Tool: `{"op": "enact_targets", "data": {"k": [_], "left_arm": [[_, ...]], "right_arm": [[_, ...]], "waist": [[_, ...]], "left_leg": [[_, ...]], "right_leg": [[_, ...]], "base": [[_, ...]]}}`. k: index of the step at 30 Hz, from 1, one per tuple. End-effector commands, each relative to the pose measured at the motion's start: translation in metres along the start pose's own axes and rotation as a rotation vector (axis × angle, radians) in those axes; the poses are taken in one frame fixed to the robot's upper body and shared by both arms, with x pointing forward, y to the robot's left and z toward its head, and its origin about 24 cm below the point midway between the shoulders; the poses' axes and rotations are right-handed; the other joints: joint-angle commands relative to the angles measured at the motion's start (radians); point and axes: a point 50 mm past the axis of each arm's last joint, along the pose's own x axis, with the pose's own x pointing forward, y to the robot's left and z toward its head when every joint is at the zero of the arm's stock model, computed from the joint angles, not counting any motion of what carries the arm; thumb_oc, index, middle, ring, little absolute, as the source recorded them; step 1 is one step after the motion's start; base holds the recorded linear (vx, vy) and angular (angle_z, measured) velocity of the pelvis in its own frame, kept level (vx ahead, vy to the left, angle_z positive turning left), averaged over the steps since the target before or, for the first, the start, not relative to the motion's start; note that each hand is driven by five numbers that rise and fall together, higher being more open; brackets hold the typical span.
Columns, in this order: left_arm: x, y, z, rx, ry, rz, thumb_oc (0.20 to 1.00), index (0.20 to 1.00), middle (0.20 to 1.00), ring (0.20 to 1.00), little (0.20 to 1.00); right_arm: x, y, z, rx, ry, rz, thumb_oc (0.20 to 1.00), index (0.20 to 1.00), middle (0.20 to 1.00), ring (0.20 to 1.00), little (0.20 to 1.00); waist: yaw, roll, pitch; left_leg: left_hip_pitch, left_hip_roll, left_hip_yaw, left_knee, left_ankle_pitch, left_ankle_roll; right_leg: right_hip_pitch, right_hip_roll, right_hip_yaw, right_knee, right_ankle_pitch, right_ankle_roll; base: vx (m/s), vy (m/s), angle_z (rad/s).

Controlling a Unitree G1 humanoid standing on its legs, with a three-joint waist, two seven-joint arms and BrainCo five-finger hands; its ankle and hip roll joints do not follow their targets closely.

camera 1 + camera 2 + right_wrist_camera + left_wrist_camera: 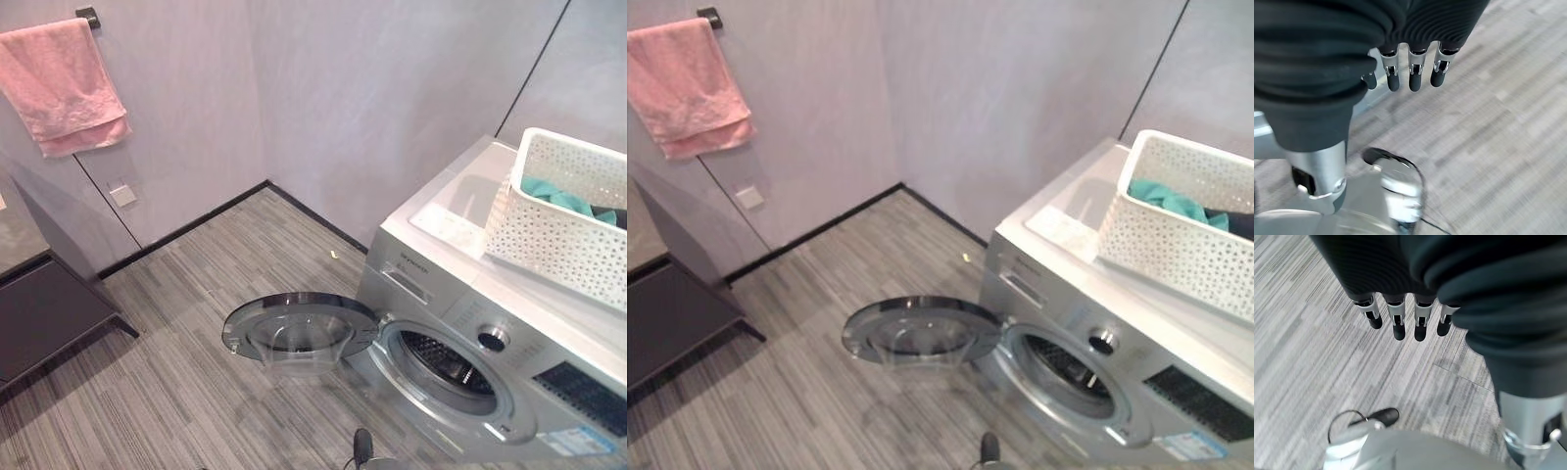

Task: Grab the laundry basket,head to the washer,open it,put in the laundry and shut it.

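Washer [490, 323] door [294, 333] open; laundry [1176, 204] in basket [558, 225] atop washer; both hands low, left hand [1400, 318] and right hand [1410, 73] fingers straight, empty.

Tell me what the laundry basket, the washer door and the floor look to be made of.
Laundry basket: white, matte, evenly perforated walls, likely moulded plastic. Washer door: a clear bowl-shaped window, glass or clear plastic, in a shiny silver-grey ring, metal or plated plastic; the look leaves it open. Floor: grey, matte, finely streaked strips, probably carpet tile or vinyl.
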Motion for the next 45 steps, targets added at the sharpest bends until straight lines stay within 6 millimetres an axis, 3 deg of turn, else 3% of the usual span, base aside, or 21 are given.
{"op": "enact_targets", "data": {"k": [1,2,4,5,6,7,8,10,11,19,31,45], "left_arm": [[0.003,0.017,0.020,0.002,-0.066,0.043,1.000,1.000,1.000,1.000,1.000],[0.003,0.017,0.020,0.002,-0.066,0.043,1.000,1.000,1.000,1.000,1.000],[0.003,0.018,0.031,-0.001,-0.105,0.052,1.000,1.000,1.000,1.000,1.000],[0.003,0.017,0.034,-0.005,-0.115,0.053,1.000,1.000,1.000,1.000,1.000],[0.003,0.017,0.038,-0.012,-0.127,0.056,1.000,1.000,1.000,1.000,1.000],[0.003,0.015,0.042,-0.014,-0.141,0.050,1.000,1.000,1.000,1.000,1.000],[0.003,0.015,0.042,-0.014,-0.141,0.050,1.000,1.000,1.000,1.000,1.000],[0.003,0.010,0.047,0.003,-0.159,0.035,1.000,1.000,1.000,1.000,1.000],[0.003,0.006,0.043,0.021,-0.148,0.025,1.000,1.000,1.000,1.000,1.000],[0.002,0.000,0.044,0.034,-0.181,0.008,1.000,1.000,1.000,1.000,1.000],[0.000,-0.004,0.055,-0.073,-0.250,-0.015,1.000,1.000,1.000,1.000,1.000],[0.000,-0.002,0.049,-0.089,-0.224,-0.019,1.000,1.000,1.000,1.000,1.000]], "right_arm": [[0.000,0.001,-0.004,-0.052,0.010,-0.003,1.000,1.000,1.000,1.000,1.000],[0.000,0.001,-0.004,-0.052,0.010,-0.003,1.000,1.000,1.000,1.000,1.000],[0.001,0.000,0.007,-0.087,-0.027,-0.008,1.000,1.000,1.000,1.000,1.000],[0.001,0.000,0.012,-0.092,-0.042,-0.012,1.000,1.000,1.000,1.000,1.000],[0.001,-0.002,0.014,-0.092,-0.049,-0.016,1.000,1.000,1.000,1.000,1.000],[0.001,-0.005,0.017,-0.094,-0.058,-0.024,1.000,1.000,1.000,1.000,1.000],[0.001,-0.005,0.017,-0.094,-0.058,-0.024,1.000,1.000,1.000,1.000,1.000],[0.001,-0.010,0.024,-0.077,-0.080,-0.044,1.000,1.000,1.000,1.000,1.000],[0.001,-0.010,0.018,-0.066,-0.063,-0.046,1.000,1.000,1.000,1.000,1.000],[-0.001,-0.001,-0.007,-0.056,0.019,-0.022,1.000,1.000,1.000,1.000,1.000],[-0.001,-0.009,-0.007,-0.028,0.013,-0.055,1.000,1.000,1.000,1.000,1.000],[-0.004,-0.024,-0.024,0.103,0.063,-0.104,1.000,1.000,1.000,1.000,1.000]], "waist": [[0.017,-0.056,-0.002],[0.016,-0.056,-0.002],[0.039,-0.073,0.028],[0.043,-0.075,0.036],[0.044,-0.077,0.042],[0.051,-0.079,0.040],[0.052,-0.079,0.042],[0.051,-0.065,0.042],[0.047,-0.047,0.025],[0.039,-0.006,-0.015],[0.034,0.017,-0.026],[0.018,0.006,-0.032]], "left_leg": [[-0.061,0.035,-0.005,0.082,0.027,0.019],[-0.064,0.035,-0.006,0.085,0.026,0.019],[-0.155,0.025,-0.039,0.284,0.071,0.032],[-0.175,0.027,-0.029,0.309,0.077,0.038],[-0.196,0.028,-0.009,0.299,0.075,0.041],[-0.223,0.005,0.012,0.190,0.031,0.049],[-0.218,0.005,0.013,0.187,0.032,0.049],[-0.213,0.013,0.025,0.062,0.050,0.036],[-0.179,0.011,0.017,-0.018,0.060,0.036],[-0.083,-0.015,0.053,-0.161,0.087,0.042],[-0.070,-0.038,0.073,-0.176,0.070,0.052],[-0.065,-0.040,0.091,-0.176,0.061,0.055]], "right_leg": [[-0.034,0.002,0.032,0.102,-0.100,0.008],[-0.035,0.002,0.031,0.102,-0.100,0.008],[0.003,0.022,0.039,0.075,-0.103,-0.020],[0.016,0.025,0.037,0.065,-0.113,-0.026],[0.026,0.022,0.033,0.057,-0.121,-0.029],[0.044,0.014,0.033,0.043,-0.130,-0.020],[0.047,0.014,0.034,0.042,-0.131,-0.019],[0.049,0.017,0.049,0.052,-0.138,-0.017],[0.060,0.022,0.062,0.049,-0.141,-0.013],[0.090,-0.013,0.060,-0.011,-0.106,0.012],[0.083,-0.047,0.064,-0.033,-0.084,0.043],[0.075,-0.049,0.081,-0.033,-0.077,0.052]], "base": [[0.03,-0.192,0.19],[0.00,-0.150,0.06],[-0.01,-0.229,-0.19],[0.00,-0.183,-0.34],[0.07,-0.088,-0.13],[0.06,-0.033,-0.04],[0.07,0.013,0.14],[0.06,0.078,0.10],[0.09,0.085,-0.11],[0.06,0.093,-0.10],[-0.01,0.042,-0.05],[0.00,0.004,-0.06]]}}
